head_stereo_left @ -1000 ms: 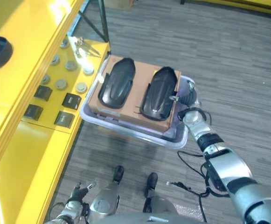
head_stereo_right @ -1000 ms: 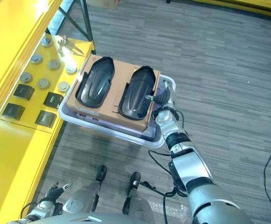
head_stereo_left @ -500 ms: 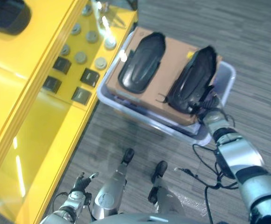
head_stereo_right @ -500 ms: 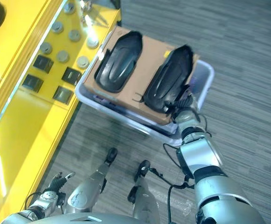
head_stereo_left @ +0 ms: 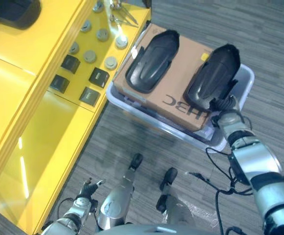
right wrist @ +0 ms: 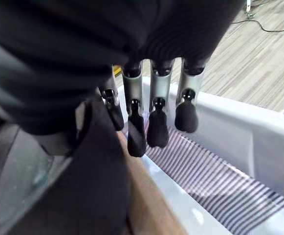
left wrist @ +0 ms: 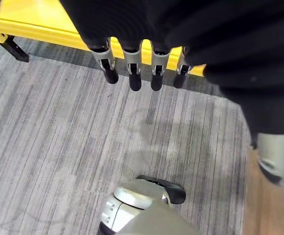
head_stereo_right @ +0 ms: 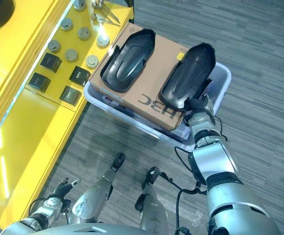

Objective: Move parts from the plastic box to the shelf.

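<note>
**Right hand at the box's near end; head camera has swung**

Here we go: compared with a second ago the whole head view has shifted, so the plastic box (head_stereo_left: 243, 83) now sits higher and further toward 2 o'clock in the frame. That is the camera moving, not the box. What has really changed is the right-hand part (head_stereo_left: 213, 78): a second ago it lay flat on the cardboard box (head_stereo_left: 181, 73), and now its near end looks lifted, tilted up off the cardboard, with the right hand (head_stereo_left: 226, 105) at its 6 o'clock tip.

In the right wrist view the fingers (right wrist: 157, 125) hang fairly straight beside the dark part and over the box's pale wall; whether the thumb pinches the part I cannot tell.

The other part (head_stereo_left: 152, 61) lies flat on the cardboard at 10 o'clock from the hand, untouched.

The left hand (head_stereo_left: 85, 188) hangs low at 7 o'clock over the floor, fingers (left wrist: 133, 73) relaxed and straight, holding nothing.

The yellow shelf (head_stereo_left: 29, 98) runs along 9 o'clock, carrying round discs (head_stereo_left: 89, 56) and black blocks (head_stereo_left: 100, 77). My read: the pick-up has begun, no transfer yet.
</note>
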Controlling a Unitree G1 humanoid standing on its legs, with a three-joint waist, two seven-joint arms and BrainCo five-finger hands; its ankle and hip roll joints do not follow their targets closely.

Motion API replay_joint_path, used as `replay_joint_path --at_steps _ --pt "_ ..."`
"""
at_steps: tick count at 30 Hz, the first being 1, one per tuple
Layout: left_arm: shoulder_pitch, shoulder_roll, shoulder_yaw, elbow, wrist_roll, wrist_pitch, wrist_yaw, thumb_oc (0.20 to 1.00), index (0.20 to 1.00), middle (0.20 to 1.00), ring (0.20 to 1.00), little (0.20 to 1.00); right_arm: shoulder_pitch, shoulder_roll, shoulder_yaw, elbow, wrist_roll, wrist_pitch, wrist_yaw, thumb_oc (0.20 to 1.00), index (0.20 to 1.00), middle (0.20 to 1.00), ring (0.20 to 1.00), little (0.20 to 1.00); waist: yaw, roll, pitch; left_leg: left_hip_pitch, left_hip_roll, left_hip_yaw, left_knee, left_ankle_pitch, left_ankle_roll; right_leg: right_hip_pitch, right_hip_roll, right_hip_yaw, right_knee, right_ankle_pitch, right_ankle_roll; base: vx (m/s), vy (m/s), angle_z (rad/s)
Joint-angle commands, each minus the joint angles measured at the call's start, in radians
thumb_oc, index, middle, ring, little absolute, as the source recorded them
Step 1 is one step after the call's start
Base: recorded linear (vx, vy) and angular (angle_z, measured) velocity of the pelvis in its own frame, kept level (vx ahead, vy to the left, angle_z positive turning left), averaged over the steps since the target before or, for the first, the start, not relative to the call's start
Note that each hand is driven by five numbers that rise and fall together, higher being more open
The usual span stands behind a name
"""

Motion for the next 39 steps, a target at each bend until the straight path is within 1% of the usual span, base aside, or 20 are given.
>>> replay_joint_path --at_steps 1,2,3,6,7,9,10,11,12,13,14,16,18,19,20,21,24,25,28,39 --pt "-0.026 0.016 -0.017 0.053 0.051 -0.01 0.001 1.0 1.0 1.0 1.0 1.0 0.076 0.043 0.026 -0.031 0.006 -0.024 0.029 0.2 0.2 0.2 0.2 0.2 0.002 -0.035 -0.054 0.031 -0.009 0.009 -0.033 -0.078 -0.009 0.075 -0.083 0.075 -0.004 -0.087 0.112 -0.01 -0.01 -0.04" --pt "-0.025 0.016 -0.017 0.053 0.051 -0.01 0.001 1.0 1.0 1.0 1.0 1.0 0.077 0.043 0.025 -0.032 0.006 -0.023 0.029 0.2 0.2 0.2 0.2 0.2 0.003 -0.036 -0.053 0.032 -0.009 0.01 -0.033 -0.079 -0.009 0.075 -0.083 0.076 -0.004 -0.087 0.112 -0.02 -0.046 -0.06" --pt "-0.042 0.035 -0.053 0.031 0.131 -0.012 0.013 1.0 1.0 1.0 1.0 1.0 0.091 0.031 0.001 -0.073 0.047 -0.044 0.03 0.2 0.2 0.2 0.2 0.2 -0.008 -0.041 -0.063 0.06 0.001 0.027 -0.033 -0.089 -0.01 0.097 -0.078 0.082 -0.004 -0.097 0.111 0.01 -0.022 -0.09" --pt "-0.039 0.085 -0.063 -0.062 0.171 -0.019 0.011 1.0 1.0 1.0 1.0 1.0 0.125 0.0 -0.024 -0.098 0.051 -0.066 0.029 0.2 0.2 0.2 0.2 0.2 -0.016 -0.04 -0.1 0.098 0.004 0.038 -0.033 -0.1 -0.009 0.141 -0.08 0.065 -0.004 -0.108 0.11 0.0 -0.038 -0.17" --pt "-0.033 0.151 -0.039 -0.182 0.177 -0.026 0.009 1.0 1.0 1.0 1.0 1.0 0.163 -0.026 -0.046 -0.174 0.051 -0.086 0.016 0.2 0.2 0.2 0.2 0.2 -0.027 -0.036 -0.126 0.138 0.008 0.05 -0.03 -0.111 -0.01 0.18 -0.08 0.058 -0.004 -0.118 0.11 0.01 -0.057 -0.16" --pt "-0.004 0.223 -0.002 -0.349 0.179 -0.028 0.004 1.0 1.0 1.0 1.0 1.0 0.194 -0.07 -0.061 -0.287 0.021 -0.096 0.01 0.2 0.2 0.2 0.2 0.2 -0.033 -0.034 -0.149 0.169 0.013 0.055 -0.026 -0.12 -0.01 0.211 -0.08 0.05 -0.003 -0.128 0.108 0.0 -0.051 -0.08" --pt "0.02 0.27 0.031 -0.491 0.179 -0.029 -0.005 1.0 1.0 1.0 1.0 1.0 0.225 -0.098 -0.084 -0.372 0.015 -0.103 0.008 0.2 0.2 0.2 0.2 0.2 -0.036 -0.033 -0.162 0.184 0.016 0.055 -0.024 -0.123 -0.011 0.228 -0.08 0.049 0.0 -0.136 0.107 0.0 -0.023 -0.08" --pt "0.024 0.272 0.031 -0.496 0.179 -0.026 -0.006 1.0 1.0 1.0 1.0 1.0 0.228 -0.097 -0.085 -0.375 0.014 -0.101 0.008 0.2 0.2 0.2 0.2 0.2 -0.037 -0.034 -0.164 0.182 0.014 0.054 -0.025 -0.119 -0.01 0.226 -0.081 0.048 -0.001 -0.133 0.108 -0.02 -0.032 -0.08" --pt "0.047 0.302 0.064 -0.585 0.169 -0.026 -0.014 1.0 1.0 1.0 1.0 1.0 0.258 -0.12 -0.099 -0.457 -0.009 -0.103 0.006 0.2 0.2 0.2 0.2 0.2 -0.04 -0.034 -0.175 0.193 0.019 0.056 -0.024 -0.121 -0.011 0.24 -0.082 0.045 0.001 -0.138 0.106 -0.01 -0.062 -0.09" --pt "0.116 0.343 0.149 -0.776 0.088 -0.03 -0.05 1.0 1.0 1.0 1.0 1.0 0.313 -0.195 -0.121 -0.639 -0.087 -0.093 0.017 0.2 0.2 0.2 0.2 0.2 -0.046 -0.035 -0.2 0.22 0.027 0.059 -0.023 -0.131 -0.014 0.269 -0.08 0.04 0.003 -0.153 0.103 -0.01 -0.09 -0.1" --pt "0.148 0.35 0.195 -0.889 -0.003 -0.041 -0.065 1.0 1.0 1.0 1.0 1.0 0.341 -0.232 -0.145 -0.768 -0.123 -0.089 0.022 0.2 0.2 0.2 0.2 0.2 -0.056 -0.034 -0.212 0.23 0.032 0.06 -0.022 -0.133 -0.014 0.279 -0.078 0.041 0.005 -0.16 0.1 -0.01 -0.062 -0.11" --pt "0.175 0.348 0.212 -0.942 -0.046 -0.038 -0.088 1.0 1.0 1.0 1.0 1.0 0.378 -0.256 -0.16 -0.829 -0.145 -0.091 0.029 0.2 0.2 0.2 0.2 0.2 -0.063 -0.037 -0.227 0.233 0.034 0.059 -0.023 -0.131 -0.013 0.283 -0.077 0.039 0.007 -0.161 0.098 0.01 -0.029 -0.11" --pt "0.196 0.345 0.218 -1.075 -0.209 -0.048 -0.126 1.0 1.0 1.0 1.0 1.0 0.395 -0.292 -0.181 -0.95 -0.192 -0.096 0.032 0.2 0.2 0.2 0.2 0.2 -0.076 -0.039 -0.247 0.254 0.041 0.062 -0.025 -0.136 -0.013 0.298 -0.073 0.048 0.01 -0.17 0.094 0.04 -0.064 -0.06" --pt "0.2 0.332 0.207 -1.15 -0.346 -0.047 -0.164 1.0 1.0 1.0 1.0 1.0 0.416 -0.333 -0.194 -1.101 -0.274 -0.106 0.04 0.2 0.2 0.2 0.2 0.2 -0.094 -0.043 -0.265 0.271 0.05 0.073 -0.026 -0.146 -0.015 0.311 -0.067 0.059 0.011 -0.179 0.09 0.04 -0.064 -0.07" --pt "0.194 0.327 0.196 -1.18 -0.395 -0.042 -0.179 1.0 1.0 1.0 1.0 1.0 0.423 -0.353 -0.199 -1.145 -0.31 -0.115 0.037 0.2 0.2 0.2 0.2 0.2 -0.104 -0.046 -0.276 0.274 0.051 0.077 -0.029 -0.143 -0.015 0.311 -0.066 0.063 0.009 -0.176 0.09 0.03 -0.052 -0.09" --pt "0.195 0.327 0.195 -1.181 -0.397 -0.042 -0.18 1.0 1.0 1.0 1.0 1.0 0.427 -0.353 -0.202 -1.148 -0.312 -0.114 0.038 0.2 0.2 0.2 0.2 0.2 -0.103 -0.046 -0.276 0.275 0.052 0.078 -0.029 -0.144 -0.015 0.311 -0.065 0.064 0.01 -0.177 0.09 0.01 -0.023 -0.08" --pt "0.14 0.281 0.131 -1.23 -0.566 -0.028 -0.198 1.0 1.0 1.0 1.0 1.0 0.424 -0.374 -0.197 -1.347 -0.43 -0.141 0.041 0.2 0.2 0.2 0.2 0.2 -0.134 -0.05 -0.303 0.291 0.062 0.101 -0.033 -0.151 -0.019 0.317 -0.056 0.09 0.005 -0.184 0.085 0.01 -0.053 -0.28" --pt "0.138 0.28 0.131 -1.228 -0.568 -0.029 -0.199 1.0 1.0 1.0 1.0 1.0 0.426 -0.375 -0.199 -1.35 -0.431 -0.139 0.042 0.2 0.2 0.2 0.2 0.2 -0.132 -0.049 -0.302 0.292 0.062 0.102 -0.033 -0.152 -0.019 0.317 -0.056 0.091 0.006 -0.184 0.085 0.0 -0.025 -0.24" --pt "0.08 0.21 0.056 -1.227 -0.711 -0.021 -0.185 1.0 1.0 1.0 1.0 1.0 0.41 -0.333 -0.161 -1.424 -0.481 -0.142 0.054 0.2 0.2 0.2 0.2 0.2 -0.147 -0.048 -0.311 0.301 0.07 0.115 -0.033 -0.155 -0.022 0.32 -0.047 0.106 0.006 -0.186 0.079 -0.01 -0.042 -0.25" --pt "-0.027 0.195 -0.052 -1.291 -0.761 0.012 -0.184 1.0 1.0 1.0 1.0 1.0 0.378 -0.28 -0.073 -1.469 -0.47 -0.152 0.082 0.2 0.2 0.2 0.2 0.2 -0.159 -0.046 -0.313 0.313 0.077 0.119 -0.033 -0.158 -0.029 0.337 -0.038 0.105 0.002 -0.191 0.073 0.0 -0.009 -0.03"
